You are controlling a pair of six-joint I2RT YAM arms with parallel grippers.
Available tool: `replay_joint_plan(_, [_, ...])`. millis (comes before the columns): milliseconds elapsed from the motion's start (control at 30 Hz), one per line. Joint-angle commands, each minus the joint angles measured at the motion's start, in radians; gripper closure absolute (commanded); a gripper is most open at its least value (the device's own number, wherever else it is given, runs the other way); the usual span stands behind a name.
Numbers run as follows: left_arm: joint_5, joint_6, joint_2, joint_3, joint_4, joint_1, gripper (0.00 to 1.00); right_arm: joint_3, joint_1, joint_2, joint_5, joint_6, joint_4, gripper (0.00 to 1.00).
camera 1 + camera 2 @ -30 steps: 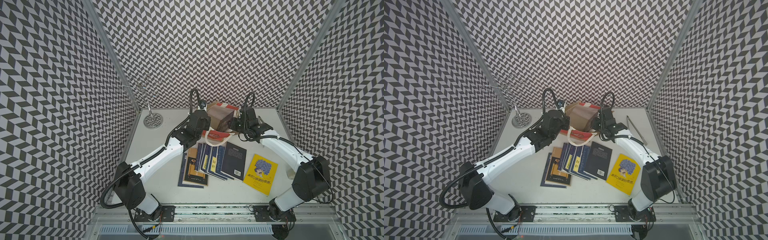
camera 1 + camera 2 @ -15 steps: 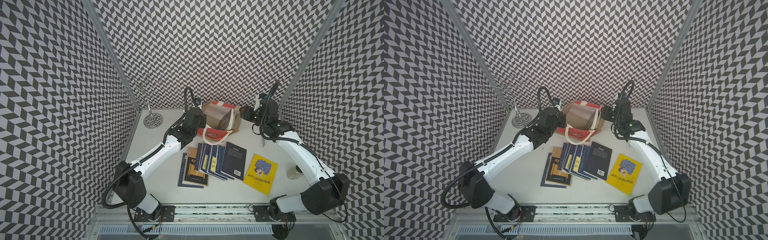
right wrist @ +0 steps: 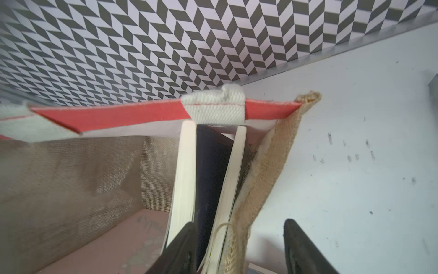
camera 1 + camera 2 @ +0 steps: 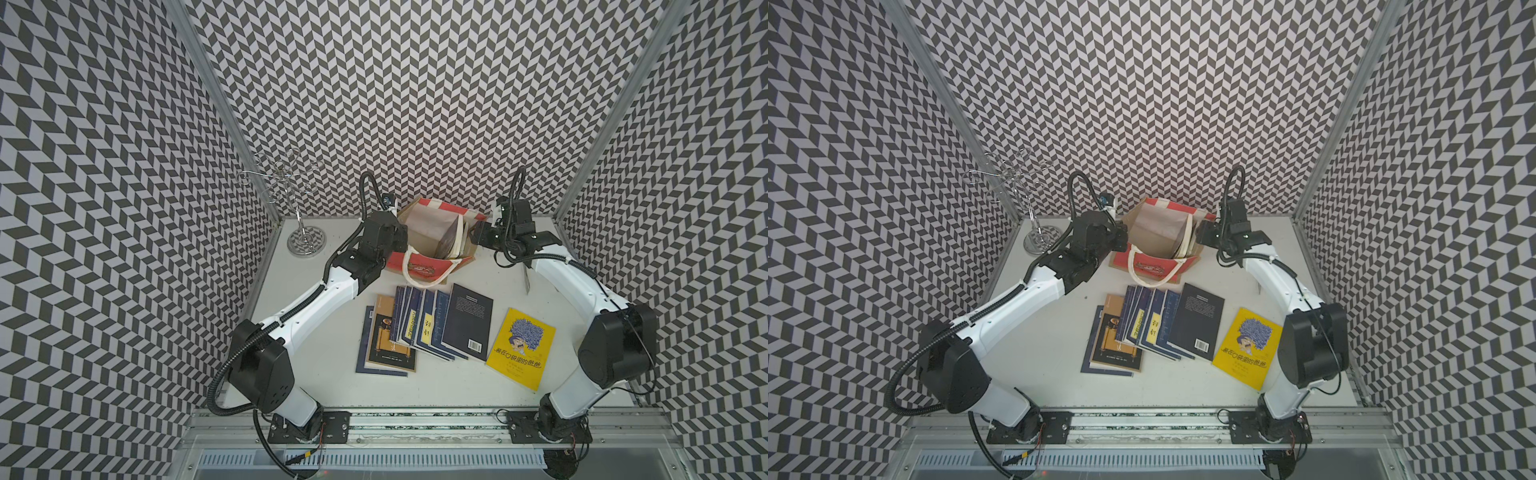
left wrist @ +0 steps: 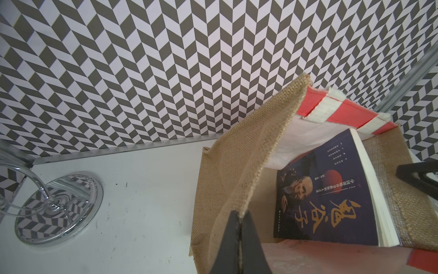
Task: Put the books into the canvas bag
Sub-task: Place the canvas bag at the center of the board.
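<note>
Holding the canvas bag [image 4: 419, 266] open at upper centre: my left claw [image 5: 239, 218] is clamped on its left side, my right claw [image 3: 239, 224] wide astride the right side. Two books [image 3: 184, 178] stand inside. Next, I reckon, the right claw draws back to the right, empty.

In both top views, looking down from high at the front, toward the back wall [image 4: 415, 104], over the whole tabletop [image 4: 332, 390] and bag [image 4: 419, 232]. Left wrist view: close against the bag's jute side, facing inward. Right wrist view: close at the opposite side, sharing the bag's inside.
</note>
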Motion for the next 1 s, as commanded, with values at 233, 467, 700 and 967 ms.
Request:
replay_joint_plan(233, [0.07, -0.049, 0.036, 0.002, 0.07, 0.034, 1.0, 0.117, -0.001, 0.097, 0.018, -0.017, -0.022, 0.98])
replay_joint_plan(467, [0.142, -0.066, 0.045, 0.009, 0.074, 0.043, 1.0, 0.208, -0.015, 0.134, 0.053, -0.034, -0.008, 1.0])
replay_joint_plan(700, [0.179, -0.077, 0.058, 0.006, 0.079, 0.044, 1.0, 0.382, -0.041, 0.228, 0.016, -0.074, -0.078, 0.98])
replay_joint_plan(967, [0.234, -0.101, 0.077, 0.015, 0.08, 0.069, 0.98, 0.483, -0.049, 0.31, -0.023, -0.102, -0.108, 0.94])
